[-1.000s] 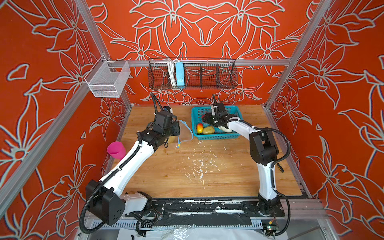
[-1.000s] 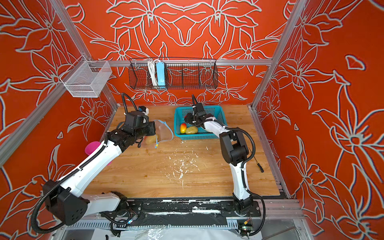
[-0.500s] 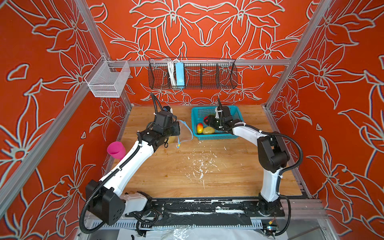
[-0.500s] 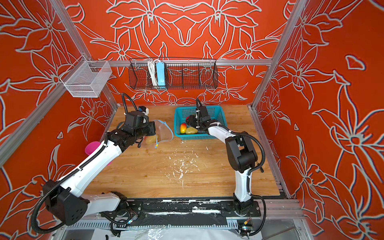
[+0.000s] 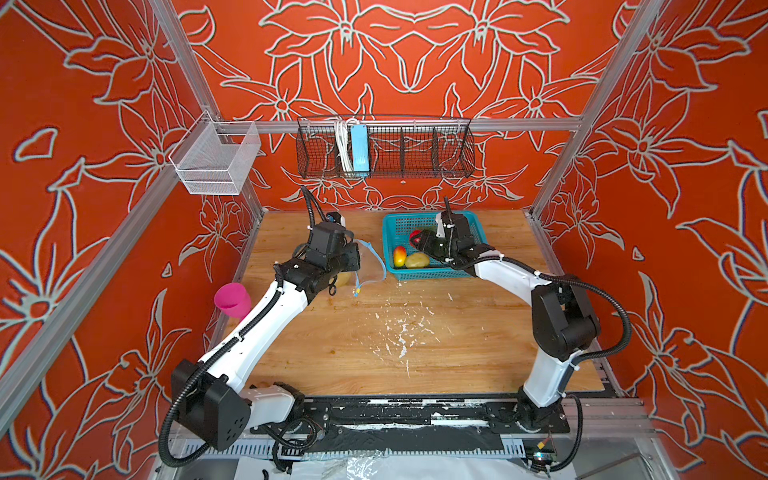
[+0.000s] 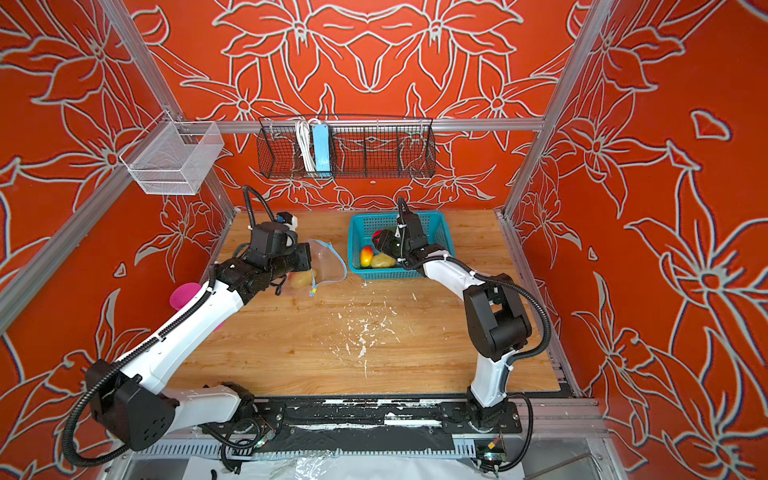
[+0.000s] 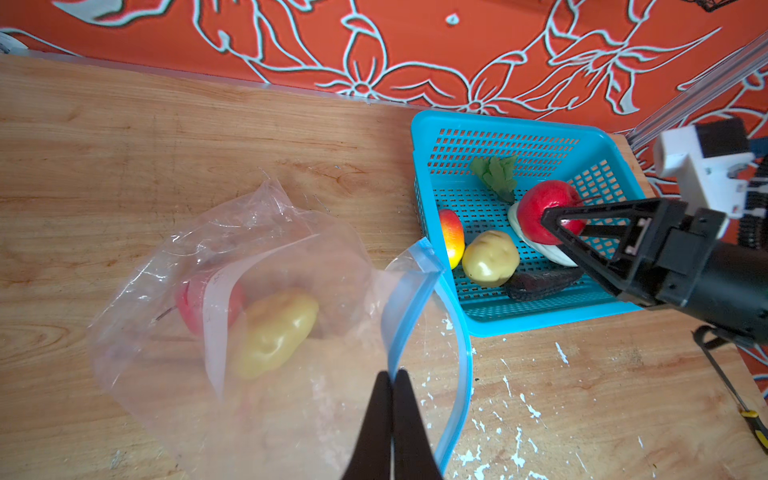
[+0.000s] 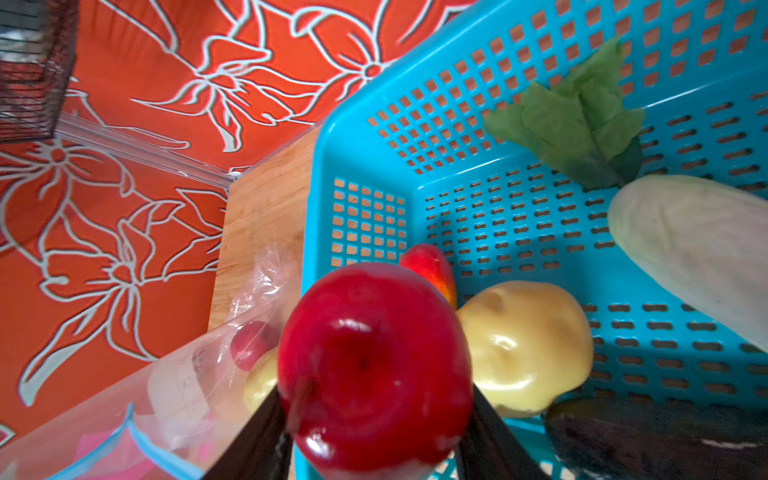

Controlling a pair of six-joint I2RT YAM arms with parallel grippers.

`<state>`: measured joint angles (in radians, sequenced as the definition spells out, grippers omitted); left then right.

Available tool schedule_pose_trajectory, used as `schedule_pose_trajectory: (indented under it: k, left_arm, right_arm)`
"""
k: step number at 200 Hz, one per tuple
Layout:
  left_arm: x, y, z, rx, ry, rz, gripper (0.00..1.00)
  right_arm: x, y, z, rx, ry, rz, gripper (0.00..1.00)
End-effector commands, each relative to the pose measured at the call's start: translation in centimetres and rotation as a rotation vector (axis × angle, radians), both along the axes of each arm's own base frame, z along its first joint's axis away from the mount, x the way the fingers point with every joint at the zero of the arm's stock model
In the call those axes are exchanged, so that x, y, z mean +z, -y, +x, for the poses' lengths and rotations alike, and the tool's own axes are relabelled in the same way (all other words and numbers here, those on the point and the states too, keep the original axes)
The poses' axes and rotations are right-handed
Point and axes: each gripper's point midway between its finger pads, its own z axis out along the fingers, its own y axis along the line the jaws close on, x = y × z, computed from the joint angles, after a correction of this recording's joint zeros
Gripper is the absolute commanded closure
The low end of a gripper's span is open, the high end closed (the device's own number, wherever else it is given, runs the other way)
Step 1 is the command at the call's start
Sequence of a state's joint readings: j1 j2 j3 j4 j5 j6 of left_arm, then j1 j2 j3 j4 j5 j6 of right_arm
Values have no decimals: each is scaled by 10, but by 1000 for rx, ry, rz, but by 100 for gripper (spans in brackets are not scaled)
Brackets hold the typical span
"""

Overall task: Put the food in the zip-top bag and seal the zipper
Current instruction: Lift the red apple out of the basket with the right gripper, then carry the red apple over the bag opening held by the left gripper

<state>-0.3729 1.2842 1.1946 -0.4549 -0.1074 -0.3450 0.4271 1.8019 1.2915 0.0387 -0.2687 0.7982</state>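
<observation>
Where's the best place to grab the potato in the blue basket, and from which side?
Probably from straight above, pinching the potato across its narrower middle. It lies on the basket floor with the mango close on one side and a dark vegetable beside another, so only its top is open.

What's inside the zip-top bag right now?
Through the clear zip-top bag: one red ball and one yellow potato lump. The white label patch covers part of the ball; nothing else shows.
</observation>
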Motion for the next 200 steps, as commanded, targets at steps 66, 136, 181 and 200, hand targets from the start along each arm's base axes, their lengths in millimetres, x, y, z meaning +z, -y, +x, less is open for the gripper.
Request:
schedule_pose_trajectory:
  k: [66,136,181,200]
  left_arm:
    - [1,1,5,10,-9,-5,100]
    - [2,2,4,3,-11,-10,100]
    - [2,4,4,-4,-12,-20,100]
    - [1,4,4,-5,-17,-19,100]
  right_arm:
    - [37,-15,-38,34,72,14,55]
    - [57,-36,-69,104,139,-25,55]
    - [66,-51,-86,138,178,-32,55]
    - [70,-59,-94,156,199,-26,55]
